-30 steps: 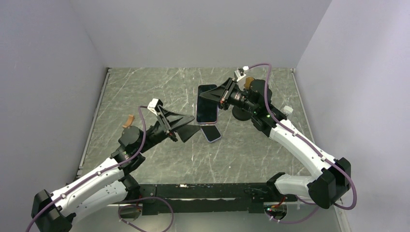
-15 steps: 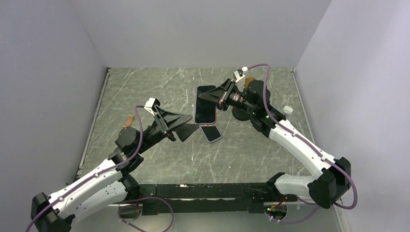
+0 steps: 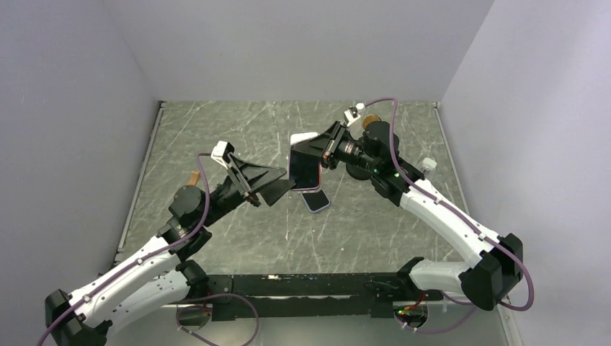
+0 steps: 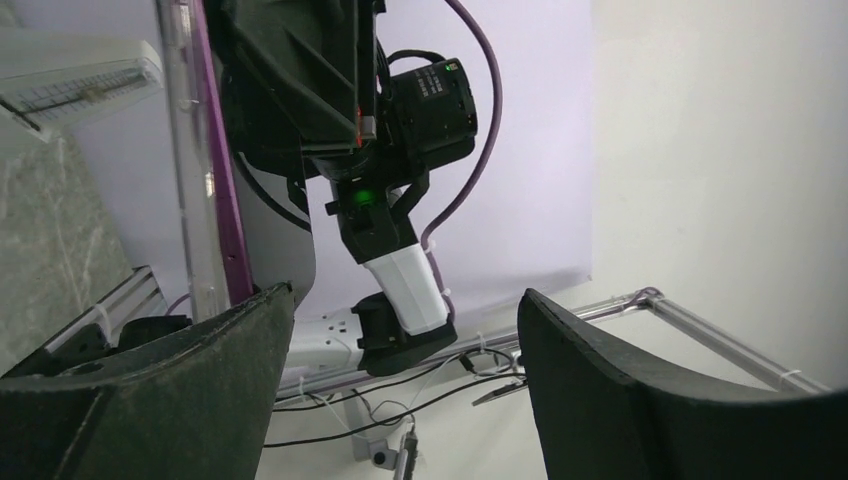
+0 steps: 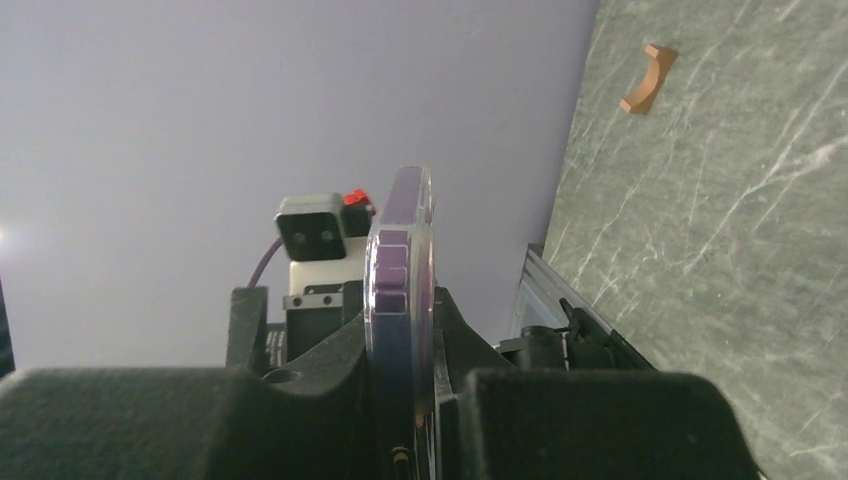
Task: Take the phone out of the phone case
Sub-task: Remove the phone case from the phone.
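My right gripper is shut on the phone and holds it raised above the table, black screen up. In the right wrist view the phone's lavender edge stands edge-on between my fingers, with the phone case's clear rim around it. My left gripper is open and empty, its tips at the phone's lower left corner. In the left wrist view the clear case edge and purple phone edge stand just left of the open gripper.
A darker phone lies flat on the marble table below the held one. A small brown curved piece lies at the left, also in the right wrist view. Grey walls enclose three sides.
My right gripper has barely moved, but the phone's pale top edge now shows. My left gripper has barely moved and is still open at the phone's lower corner.
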{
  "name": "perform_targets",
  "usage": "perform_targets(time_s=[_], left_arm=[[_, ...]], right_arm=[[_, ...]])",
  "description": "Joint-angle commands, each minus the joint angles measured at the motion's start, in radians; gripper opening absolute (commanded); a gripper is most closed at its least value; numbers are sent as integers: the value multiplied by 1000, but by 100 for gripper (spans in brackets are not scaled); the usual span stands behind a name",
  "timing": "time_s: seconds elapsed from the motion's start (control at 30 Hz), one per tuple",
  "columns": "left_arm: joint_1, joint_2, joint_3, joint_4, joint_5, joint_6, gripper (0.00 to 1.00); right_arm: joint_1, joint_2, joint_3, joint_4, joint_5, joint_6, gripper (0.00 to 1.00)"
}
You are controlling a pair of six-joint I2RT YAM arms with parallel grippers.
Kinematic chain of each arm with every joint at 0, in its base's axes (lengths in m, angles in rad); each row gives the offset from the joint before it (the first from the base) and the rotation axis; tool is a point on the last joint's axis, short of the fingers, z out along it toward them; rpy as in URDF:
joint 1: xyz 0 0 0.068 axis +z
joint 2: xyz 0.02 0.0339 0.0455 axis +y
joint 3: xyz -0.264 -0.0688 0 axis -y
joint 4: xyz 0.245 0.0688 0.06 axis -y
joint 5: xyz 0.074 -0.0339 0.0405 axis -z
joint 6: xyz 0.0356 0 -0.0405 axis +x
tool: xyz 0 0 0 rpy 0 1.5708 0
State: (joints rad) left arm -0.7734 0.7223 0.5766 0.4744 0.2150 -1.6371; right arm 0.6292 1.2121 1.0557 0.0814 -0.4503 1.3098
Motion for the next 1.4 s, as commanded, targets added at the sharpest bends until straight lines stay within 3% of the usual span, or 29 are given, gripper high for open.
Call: perform_targets(time_s=[0.0, 0.13, 0.63, 1.37], left_arm=[[3, -26, 153, -234, 45, 211, 87], [3, -23, 270, -431, 58, 337, 86], [3, -52, 174, -341, -8, 127, 77], [3, -69, 125, -327, -78, 56, 76]], right_arm=[[0, -32, 74, -44, 55, 79, 0], [-6, -25, 86, -64, 84, 114, 0], [-6, 14, 118, 0, 127, 120, 0], [12, 29, 115, 38, 83, 121, 0]])
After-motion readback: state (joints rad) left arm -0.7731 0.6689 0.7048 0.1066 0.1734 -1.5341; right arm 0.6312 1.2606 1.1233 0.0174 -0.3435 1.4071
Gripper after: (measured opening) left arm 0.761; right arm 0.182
